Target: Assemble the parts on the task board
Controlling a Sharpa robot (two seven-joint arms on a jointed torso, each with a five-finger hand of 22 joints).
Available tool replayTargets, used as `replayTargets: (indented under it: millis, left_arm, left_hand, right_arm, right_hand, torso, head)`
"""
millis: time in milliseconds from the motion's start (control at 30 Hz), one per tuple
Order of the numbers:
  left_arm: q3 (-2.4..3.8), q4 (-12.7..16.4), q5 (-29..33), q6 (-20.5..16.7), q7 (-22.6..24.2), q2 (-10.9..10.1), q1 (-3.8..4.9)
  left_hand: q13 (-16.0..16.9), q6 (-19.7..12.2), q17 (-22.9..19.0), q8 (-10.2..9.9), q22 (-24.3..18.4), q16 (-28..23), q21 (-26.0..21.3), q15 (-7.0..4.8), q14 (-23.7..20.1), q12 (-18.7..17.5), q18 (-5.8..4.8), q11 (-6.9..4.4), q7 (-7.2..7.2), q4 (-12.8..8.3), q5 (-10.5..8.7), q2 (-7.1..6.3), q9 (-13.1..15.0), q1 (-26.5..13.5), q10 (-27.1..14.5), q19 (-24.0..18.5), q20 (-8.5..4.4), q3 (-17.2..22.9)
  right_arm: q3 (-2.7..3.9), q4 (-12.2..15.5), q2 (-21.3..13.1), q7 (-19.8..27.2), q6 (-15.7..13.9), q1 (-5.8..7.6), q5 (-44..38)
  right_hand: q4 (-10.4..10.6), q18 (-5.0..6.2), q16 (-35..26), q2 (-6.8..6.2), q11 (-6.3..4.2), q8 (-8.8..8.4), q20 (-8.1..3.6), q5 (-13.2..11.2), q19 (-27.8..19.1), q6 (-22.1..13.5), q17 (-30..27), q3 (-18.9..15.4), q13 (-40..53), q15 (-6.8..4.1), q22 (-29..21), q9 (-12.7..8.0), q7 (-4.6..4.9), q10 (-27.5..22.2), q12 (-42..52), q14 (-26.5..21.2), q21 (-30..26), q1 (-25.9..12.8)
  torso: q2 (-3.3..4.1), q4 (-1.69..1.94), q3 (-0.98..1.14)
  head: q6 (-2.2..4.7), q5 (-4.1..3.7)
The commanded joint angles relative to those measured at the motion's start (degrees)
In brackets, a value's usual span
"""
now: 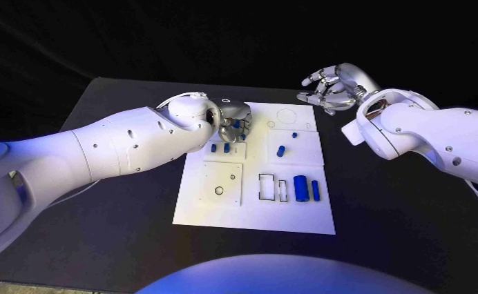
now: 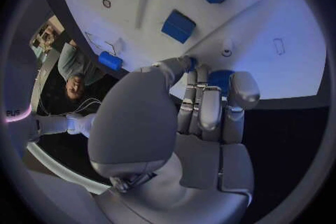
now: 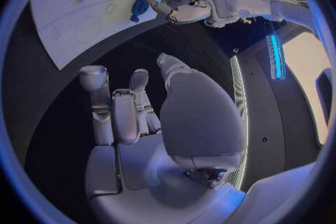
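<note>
Head view: the white task board (image 1: 224,204) lies at the centre of the black surface (image 1: 398,218). The left robot hand (image 1: 231,118) rests over the board's upper left area, fingers curled downward; in the left wrist view its fingertips (image 2: 210,115) close around a small blue part (image 2: 220,77). Two blue parts (image 1: 221,148) stand just below this hand, and in the left wrist view two blue blocks (image 2: 195,5) stand on the board beyond the fingers. A small blue part (image 1: 281,150) lies near the board's middle. Two blue cylinders (image 1: 307,188) lie side by side at the board's lower right, beside rectangular recesses (image 1: 271,187). The right robot hand (image 1: 333,90) hangs above the surface just off the board's upper right corner, fingers spread and holding nothing.
</note>
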Motion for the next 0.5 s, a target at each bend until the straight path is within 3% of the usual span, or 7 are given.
replayTargets:
  millis: [33,500]
  left_arm:
    - [-0.04,0.0,0.6,1.2,0.6,0.2,-0.2]
    - [-0.06,-0.3,1.4,0.9,0.8,0.3,-0.26]
  left_hand:
    - [-0.1,0.5,0.0,-0.4,8.2,0.3,0.4,-0.04,0.4,-0.3,-0.9,-0.02,-0.13,0.0,-0.3,0.2,-0.1,-0.4,0.4,0.2,-0.05,0.5]
    - [-0.9,0.8,0.7,-1.0,8.3,1.2,1.5,0.46,1.3,-1.4,-1.09,-0.06,0.01,-1.7,-1.6,0.86,-0.2,-0.7,2.0,0.4,0.2,2.4]
  right_arm:
    - [0.01,0.0,0.0,0.5,0.2,-0.03,-0.3]
    - [0.01,0.0,0.1,0.5,0.3,-0.03,-0.3]
  right_hand:
    - [-0.1,0.33,-0.1,0.13,-0.08,0.16,0.11,0.3,-0.3,-0.4,0.1,0.2,0.1,-0.3,0.0,-0.1,-0.11,-0.1,0.3,-0.2,-0.3,-0.2]
    - [-0.1,0.34,-0.1,0.14,-0.09,0.22,0.1,0.3,-0.3,-0.4,0.1,0.2,0.0,-0.3,0.0,-0.1,-0.11,-0.1,0.3,-0.2,-0.3,-0.2]
  torso:
    - [-0.04,0.01,0.02]
    - [-0.04,-0.03,-0.01]
  head:
    - [-0.1,-0.05]
    - [-0.11,-0.05]
